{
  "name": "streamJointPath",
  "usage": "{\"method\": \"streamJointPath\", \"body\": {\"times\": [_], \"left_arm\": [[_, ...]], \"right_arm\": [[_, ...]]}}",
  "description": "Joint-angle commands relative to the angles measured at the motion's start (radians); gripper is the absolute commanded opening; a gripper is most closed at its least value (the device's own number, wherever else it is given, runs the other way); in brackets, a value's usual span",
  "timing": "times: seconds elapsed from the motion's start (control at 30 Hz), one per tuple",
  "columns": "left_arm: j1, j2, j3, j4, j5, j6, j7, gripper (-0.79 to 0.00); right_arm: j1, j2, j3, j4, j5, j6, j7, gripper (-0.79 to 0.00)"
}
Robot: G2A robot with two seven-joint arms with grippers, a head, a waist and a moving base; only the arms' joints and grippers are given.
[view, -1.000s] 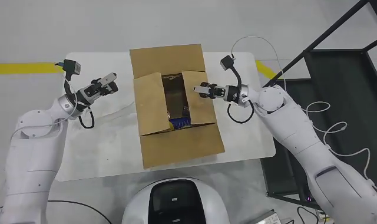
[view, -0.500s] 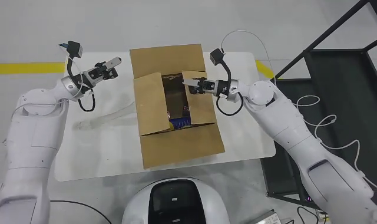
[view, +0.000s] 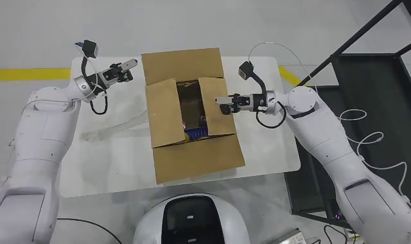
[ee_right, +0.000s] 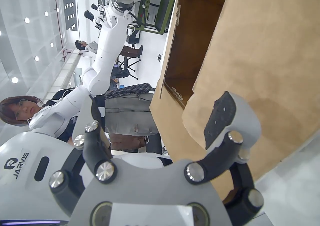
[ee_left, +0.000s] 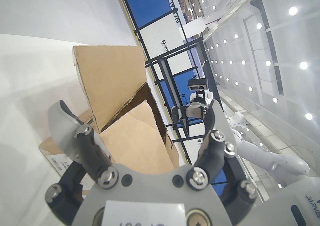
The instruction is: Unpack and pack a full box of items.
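Note:
The cardboard box (view: 192,157) stands in the middle of the white table (view: 270,154) with its flaps spread open. Dark contents and a blue item (view: 198,132) show in its opening. My left gripper (view: 131,67) is open and empty, held left of the box's far left corner. From the left wrist view, the left gripper (ee_left: 138,117) faces the box (ee_left: 112,74) from a distance. My right gripper (view: 220,104) is open over the box's right flap. In the right wrist view, the flap (ee_right: 250,62) edge shows between the right gripper's (ee_right: 160,112) spread fingers (ee_right: 220,117).
A crumpled clear plastic wrap (view: 119,125) lies on the table left of the box. A black metal rack (view: 359,83) stands beside the table's right edge. The table's near left area is bare.
My left gripper has moved toward the table's far edge and closer to the box's far corner. My right gripper went in over the opening, then drew back out over the right flap.

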Motion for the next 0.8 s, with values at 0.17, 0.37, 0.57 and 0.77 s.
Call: {"method": "streamJointPath", "body": {"times": [0.17, 0.37, 0.57, 0.77], "left_arm": [[0.000, 0.000, 0.000, 0.000, 0.000, 0.000, 0.000, 0.000], [0.013, 0.001, 0.030, -0.041, 0.122, 0.052, 0.069, 0.000], [-0.029, -0.027, 0.091, 0.004, 0.174, 0.058, 0.142, 0.000], [-0.095, -0.071, 0.157, 0.132, 0.168, 0.006, 0.171, 0.000]], "right_arm": [[0.000, 0.000, 0.000, 0.000, 0.000, 0.000, 0.000, 0.000], [0.002, 0.000, -0.008, -0.046, -0.054, 0.036, 0.008, 0.000], [-0.026, 0.024, 0.067, -0.041, -0.031, 0.074, 0.072, 0.000], [-0.124, 0.056, 0.188, -0.078, 0.080, 0.109, 0.124, 0.000]]}}
